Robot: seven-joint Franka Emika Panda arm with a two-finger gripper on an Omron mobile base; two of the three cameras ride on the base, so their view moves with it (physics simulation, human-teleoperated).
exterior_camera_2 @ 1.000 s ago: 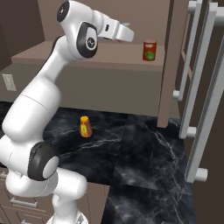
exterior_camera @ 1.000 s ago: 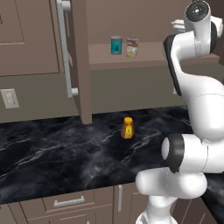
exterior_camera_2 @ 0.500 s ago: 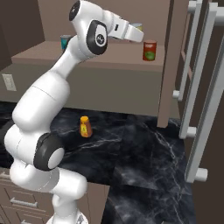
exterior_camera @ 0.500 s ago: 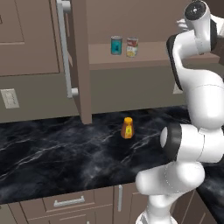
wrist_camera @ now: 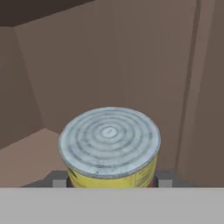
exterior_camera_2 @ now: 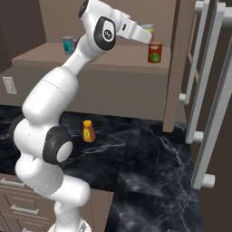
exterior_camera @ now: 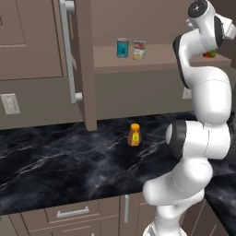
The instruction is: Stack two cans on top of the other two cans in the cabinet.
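Hand view: a small yellow-labelled cylindrical can with a ribbed silvery lid (wrist_camera: pixel 109 146) sits between the end effector's (wrist_camera: pixel 109 180) fingertips; they grip it.
Beyond the end effector: a red can with a green-yellow mark (exterior_camera_2: pixel 155 51) stands on the brown wooden cabinet's shelf (exterior_camera_2: pixel 54 55).
Far to its side: a teal-blue can (exterior_camera: pixel 122 47) and a white-and-red can (exterior_camera: pixel 139 49) stand together.
Progress: no stack shows yet; both remain, I judge.

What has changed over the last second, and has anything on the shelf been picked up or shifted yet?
The arm has swung further right along the cabinet shelf, carrying along the yellow-labelled can, which sits between its fingers. The red can, the teal can, the white-and-red can and the orange bottle on the counter have not moved.
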